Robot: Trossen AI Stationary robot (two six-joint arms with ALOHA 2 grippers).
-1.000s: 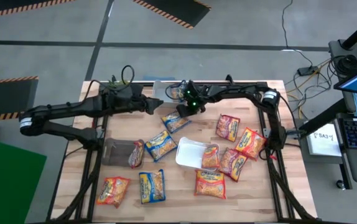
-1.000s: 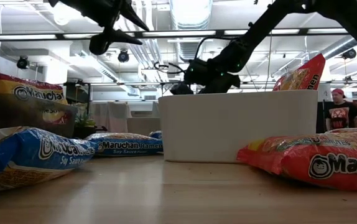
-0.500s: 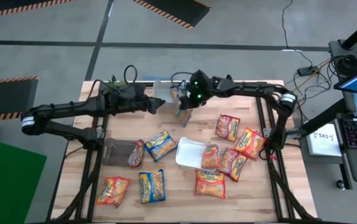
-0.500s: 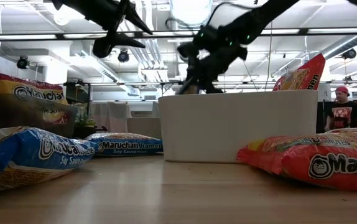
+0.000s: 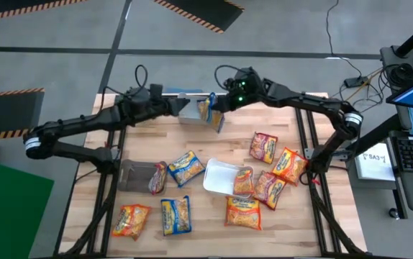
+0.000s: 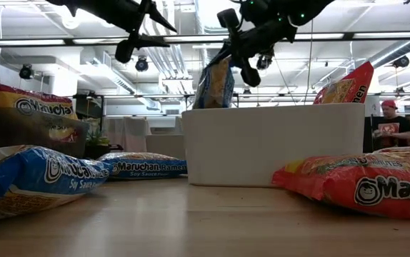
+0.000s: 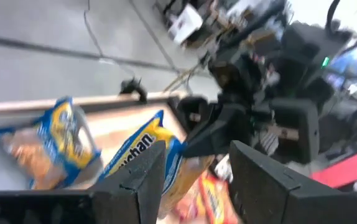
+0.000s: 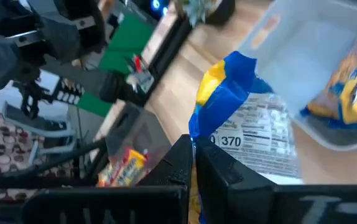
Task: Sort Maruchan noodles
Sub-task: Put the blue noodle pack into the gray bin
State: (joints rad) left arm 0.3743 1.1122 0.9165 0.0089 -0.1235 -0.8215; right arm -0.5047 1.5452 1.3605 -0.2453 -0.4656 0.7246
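Carrying a blue-and-yellow packet [image 5: 214, 115] — the right gripper [image 5: 223, 106] is clamping its top edge between closed fingers, so it is hanging clear of the table just beside the clear tray [image 5: 186, 108], where one like packet [image 8: 351, 90] is already lying. The left gripper [image 5: 180, 109] is hovering at that tray, fingers parted, holding nothing. Step in hand, by judgement: delivery — next, centring over the tray, then releasing. Other packets are lying nearer the white tray [image 5: 219, 175].
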